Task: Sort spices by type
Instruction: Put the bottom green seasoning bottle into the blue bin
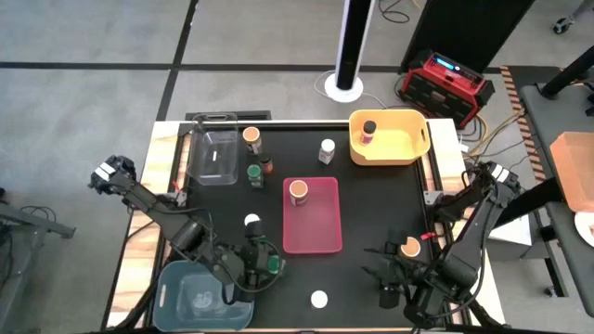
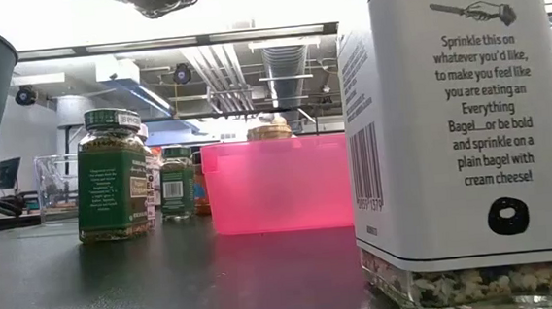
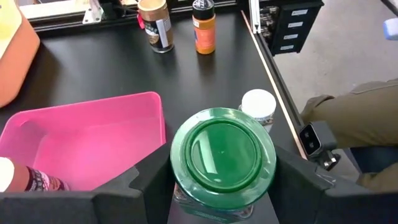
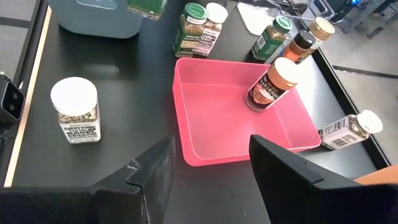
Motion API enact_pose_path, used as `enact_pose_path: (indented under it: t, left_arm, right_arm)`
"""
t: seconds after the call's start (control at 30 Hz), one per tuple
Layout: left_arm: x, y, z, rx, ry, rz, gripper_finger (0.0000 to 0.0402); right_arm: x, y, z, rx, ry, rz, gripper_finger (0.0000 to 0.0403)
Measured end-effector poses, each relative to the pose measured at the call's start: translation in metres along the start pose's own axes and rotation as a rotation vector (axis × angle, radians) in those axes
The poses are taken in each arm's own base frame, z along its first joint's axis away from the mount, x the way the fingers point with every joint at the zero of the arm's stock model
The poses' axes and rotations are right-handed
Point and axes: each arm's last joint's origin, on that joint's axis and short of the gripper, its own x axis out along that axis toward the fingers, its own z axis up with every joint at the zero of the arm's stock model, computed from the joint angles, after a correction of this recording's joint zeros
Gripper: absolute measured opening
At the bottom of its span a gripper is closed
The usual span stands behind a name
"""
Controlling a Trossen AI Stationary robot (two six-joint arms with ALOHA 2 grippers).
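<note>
Now we pinch green-lid jar in left hand; keep grip firm, lift straight. Right hand spread, empty, near pink bin.

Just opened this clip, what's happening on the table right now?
The left gripper is shut on a green-lidded spice jar near the blue bin, next to a white-lidded jar. The right gripper is open, hovering by the pink bin, which holds one orange-lidded jar. The yellow bin holds one dark-lidded jar. Several jars wait loose on the table.
</note>
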Motion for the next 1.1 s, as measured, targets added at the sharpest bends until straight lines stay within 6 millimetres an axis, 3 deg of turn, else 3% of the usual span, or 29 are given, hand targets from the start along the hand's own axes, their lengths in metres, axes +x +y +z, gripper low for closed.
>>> enact_pose_path:
  t: [0.17, 0.43, 0.6, 0.93, 1.1]
  left_arm:
    - [-0.010, -0.002, -0.006, -0.024, 0.066, -0.044, 0.0196]
    - [-0.078, -0.035, -0.014, -0.144, 0.117, -0.076, 0.0192]
    - [-0.102, -0.053, -0.033, -0.195, 0.128, -0.012, 0.0191]
    - [-0.091, -0.076, -0.075, -0.194, 0.201, 0.029, 0.0191]
    - [-0.080, -0.077, -0.089, -0.163, 0.180, 0.090, 0.0191]
  right_arm:
    - [0.000, 0.000, -0.001, -0.002, 0.001, -0.001, 0.0199]
    - [0.000, 0.000, 0.000, 0.012, -0.007, -0.005, 0.0199]
    - [0.000, 0.000, 0.001, 0.052, -0.027, -0.020, 0.0199]
    - [0.001, 0.003, 0.004, 0.112, -0.070, -0.012, 0.0199]
    - [0.001, 0.005, 0.006, 0.140, -0.100, -0.005, 0.0199]
